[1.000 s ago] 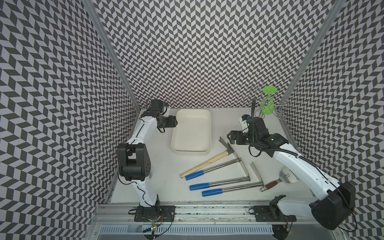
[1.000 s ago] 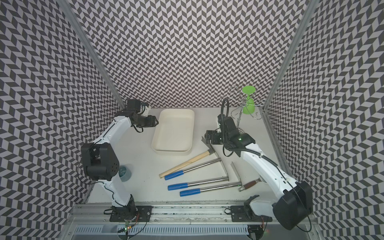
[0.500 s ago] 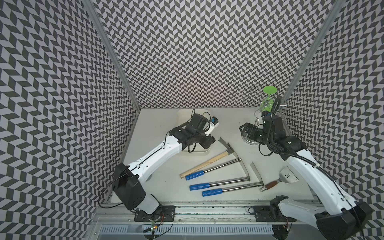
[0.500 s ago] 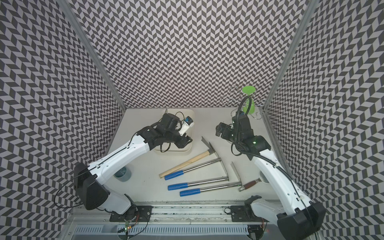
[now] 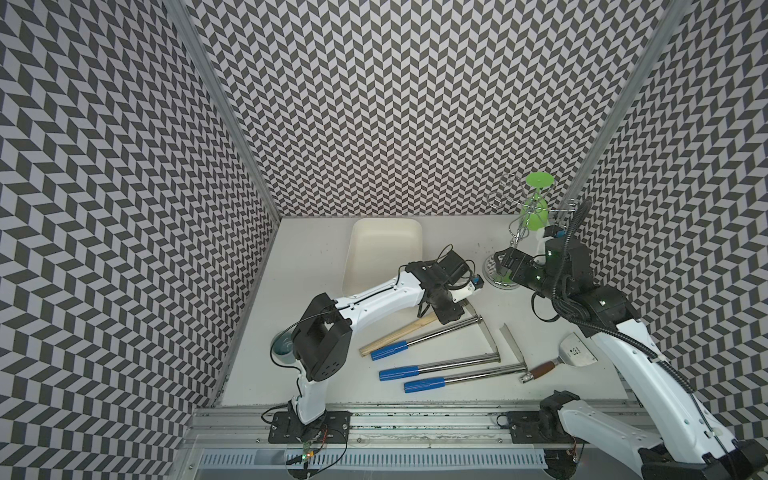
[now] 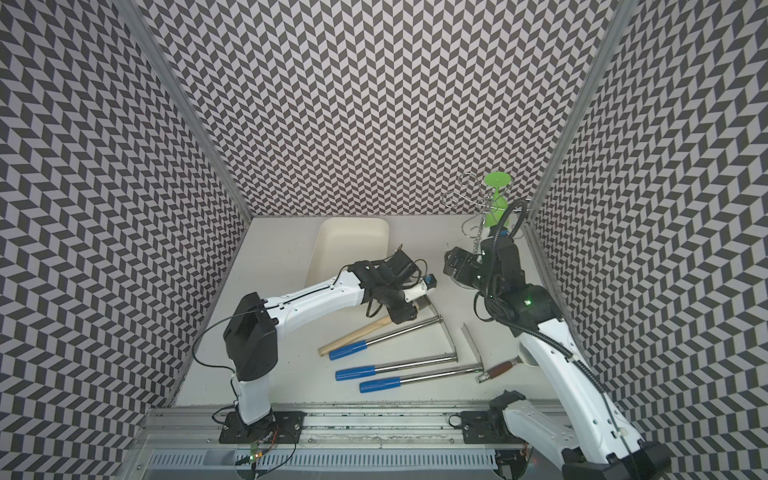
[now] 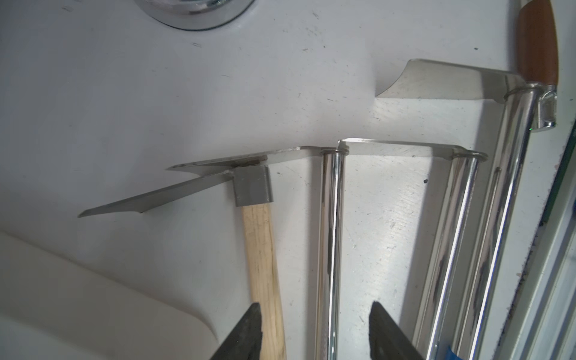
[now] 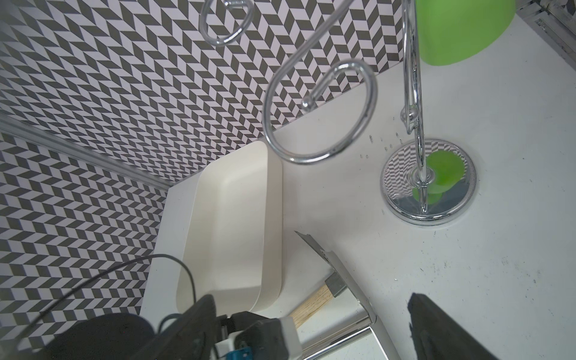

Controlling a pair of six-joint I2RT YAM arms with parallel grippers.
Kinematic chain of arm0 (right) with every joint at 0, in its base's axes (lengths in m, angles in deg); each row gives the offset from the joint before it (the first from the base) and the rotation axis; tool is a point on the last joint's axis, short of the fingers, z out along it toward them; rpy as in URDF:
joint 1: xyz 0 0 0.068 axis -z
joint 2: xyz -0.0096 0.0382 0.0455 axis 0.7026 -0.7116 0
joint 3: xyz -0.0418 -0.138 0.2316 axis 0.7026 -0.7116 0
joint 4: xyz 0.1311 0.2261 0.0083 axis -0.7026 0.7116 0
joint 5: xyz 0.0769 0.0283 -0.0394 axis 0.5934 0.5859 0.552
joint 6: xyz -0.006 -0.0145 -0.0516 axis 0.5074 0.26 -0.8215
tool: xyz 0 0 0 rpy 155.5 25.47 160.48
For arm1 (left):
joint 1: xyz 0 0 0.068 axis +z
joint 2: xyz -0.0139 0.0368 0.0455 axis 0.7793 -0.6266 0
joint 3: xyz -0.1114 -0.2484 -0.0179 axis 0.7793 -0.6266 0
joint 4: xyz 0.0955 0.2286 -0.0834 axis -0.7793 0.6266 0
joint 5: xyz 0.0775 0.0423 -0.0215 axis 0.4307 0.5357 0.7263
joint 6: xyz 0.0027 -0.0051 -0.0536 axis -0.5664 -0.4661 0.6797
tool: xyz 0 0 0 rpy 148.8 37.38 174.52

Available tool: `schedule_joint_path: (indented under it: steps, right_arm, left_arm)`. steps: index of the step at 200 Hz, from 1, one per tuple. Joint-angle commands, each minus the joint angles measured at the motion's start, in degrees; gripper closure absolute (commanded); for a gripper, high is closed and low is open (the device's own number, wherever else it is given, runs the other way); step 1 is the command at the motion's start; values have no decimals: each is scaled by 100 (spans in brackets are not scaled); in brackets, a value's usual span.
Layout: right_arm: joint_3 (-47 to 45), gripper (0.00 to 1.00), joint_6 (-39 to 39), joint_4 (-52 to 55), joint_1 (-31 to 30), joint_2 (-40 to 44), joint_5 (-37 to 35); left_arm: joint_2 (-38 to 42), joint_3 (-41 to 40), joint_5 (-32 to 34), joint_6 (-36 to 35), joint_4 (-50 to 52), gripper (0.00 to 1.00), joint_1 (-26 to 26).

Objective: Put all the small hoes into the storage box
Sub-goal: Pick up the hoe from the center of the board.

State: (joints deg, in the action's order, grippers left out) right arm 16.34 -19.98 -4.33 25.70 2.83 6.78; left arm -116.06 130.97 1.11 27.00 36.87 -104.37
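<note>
now that the left arm has swung off its spot beside the box [image 5: 382,249] and across the table [image 5: 307,266], the left gripper [image 5: 451,315] hangs over the head end of the small hoe [image 5: 395,337]. a second ago it sat at the box's far side, nowhere near the tools.

- small hoe: flat on the table just beside the box's near corner, wooden handle, not lifted. its head is hidden under the gripper in both top views. the left wrist view shows the handle [image 7: 260,249] and grey socket plainly.
- left gripper: fingers apart, gripping nothing, narrower than a second ago. in the left wrist view one fingertip [image 7: 249,330] overlaps the wooden handle, and the steel shaft of the nearest long hoe [image 7: 332,233] runs between the two.
- right gripper [image 5: 505,266]: wide apart, empty, drawn back beside the rack [image 5: 521,232], clear of the tools.
- box: empty.

reading: reach done, pick not yet made. the fingers look centred more on the steel shaft than on the wood, so closing here risks taking the wrong tool. a small shift toward the box side seems needed first.
</note>
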Motion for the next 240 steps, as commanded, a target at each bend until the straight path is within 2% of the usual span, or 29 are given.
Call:
schedule_joint_path:
  steps: [1, 99, 144, 181, 240]
  right_arm:
    - [-117, 4, 12, -118, 32, 109, -27]
    - [-223, 4, -24, -239, 32, 82, 133]
    - [-212, 4, -67, -242, 28, 73, 115]
    - [-233, 4, -68, -294, 30, 21, 141]
    - [-276, 4, -84, -298, 30, 3, 128]
  left_arm:
    - [-329, 251, 292, 36, 244, 45, -15]
    - [-1090, 549, 713, 266, 286, 50, 8]
    - [-994, 734, 1212, 415, 295, 44, 51]
    - [-1092, 709, 989, 451, 315, 46, 277]
    - [-1325, 688, 707, 446, 331, 49, 260]
